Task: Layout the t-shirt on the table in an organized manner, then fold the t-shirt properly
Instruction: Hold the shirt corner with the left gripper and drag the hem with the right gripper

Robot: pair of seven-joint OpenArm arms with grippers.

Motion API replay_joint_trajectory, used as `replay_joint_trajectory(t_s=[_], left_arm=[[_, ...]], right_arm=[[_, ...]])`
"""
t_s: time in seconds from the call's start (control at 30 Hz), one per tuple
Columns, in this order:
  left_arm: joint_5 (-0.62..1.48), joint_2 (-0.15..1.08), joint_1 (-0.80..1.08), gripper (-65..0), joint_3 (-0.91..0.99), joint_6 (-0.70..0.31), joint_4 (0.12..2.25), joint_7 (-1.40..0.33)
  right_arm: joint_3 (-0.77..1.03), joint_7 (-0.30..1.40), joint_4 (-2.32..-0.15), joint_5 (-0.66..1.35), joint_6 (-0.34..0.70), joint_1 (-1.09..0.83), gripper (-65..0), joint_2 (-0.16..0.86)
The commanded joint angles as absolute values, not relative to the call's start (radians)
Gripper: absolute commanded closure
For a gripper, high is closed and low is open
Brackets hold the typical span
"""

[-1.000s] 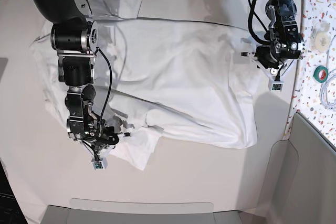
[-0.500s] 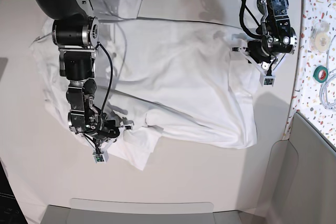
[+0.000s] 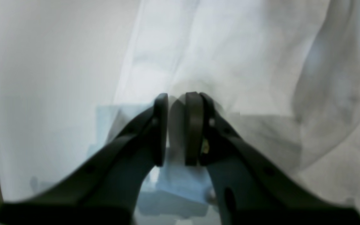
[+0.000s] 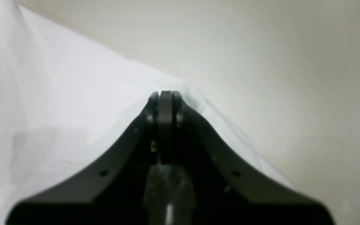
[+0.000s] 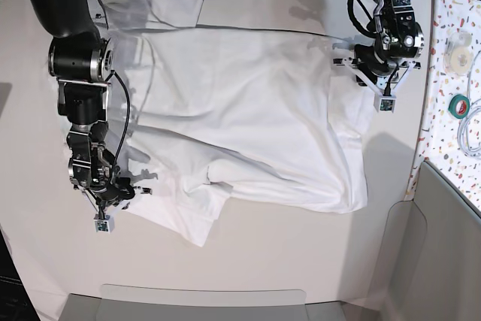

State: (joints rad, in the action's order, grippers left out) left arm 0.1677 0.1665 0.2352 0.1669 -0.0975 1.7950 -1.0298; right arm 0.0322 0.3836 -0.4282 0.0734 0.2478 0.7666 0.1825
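Observation:
The white t-shirt [image 5: 255, 118] lies spread and wrinkled across the off-white table [image 5: 301, 261]. Its lower flap is folded over near the front. My right gripper [image 5: 135, 190] is at the shirt's lower left edge. In the right wrist view the right gripper [image 4: 166, 93] is shut, with the shirt's [image 4: 58, 109] edge at its tip, over the table [image 4: 277, 62]. My left gripper [image 5: 349, 63] is at the shirt's far right edge. In the left wrist view the left gripper [image 3: 177, 97] hovers over the shirt [image 3: 230, 47] with nearly closed, empty jaws, beside bare table [image 3: 42, 78].
A speckled terrazzo panel [image 5: 445, 28] lies along the right side with tape rolls [image 5: 455, 52], a green tape roll [image 5: 459, 105] and a white cable [image 5: 470, 137]. A grey bin [image 5: 451, 238] stands at the front right. A grey panel [image 5: 203, 302] lies at the front edge.
The right gripper has moved toward the view's left with the shirt's lower edge, pulling it outward. The left gripper has shifted back and inward over the shirt's right edge.

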Motion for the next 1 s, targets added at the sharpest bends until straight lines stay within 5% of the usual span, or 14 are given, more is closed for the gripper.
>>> replay_joint_trajectory(t_s=[0.0, 0.5, 0.97], left_arm=[[0.151, 0.174, 0.245, -8.4, 0.170, -0.094, 1.796, -1.075], [0.151, 0.166, 0.245, -8.4, 0.170, -0.094, 1.796, -1.076], [0.151, 0.170, 0.245, -8.4, 0.170, -0.094, 1.794, -1.072]], right_arm=[[0.035, 0.389, -0.429, 0.062, 0.236, 0.789, 0.0, 0.196], [0.025, 0.608, -0.897, 0.295, 0.239, 0.659, 0.0, 0.147], [0.024, 0.433, -0.501, 0.206, 0.239, 0.728, 0.0, 0.133]])
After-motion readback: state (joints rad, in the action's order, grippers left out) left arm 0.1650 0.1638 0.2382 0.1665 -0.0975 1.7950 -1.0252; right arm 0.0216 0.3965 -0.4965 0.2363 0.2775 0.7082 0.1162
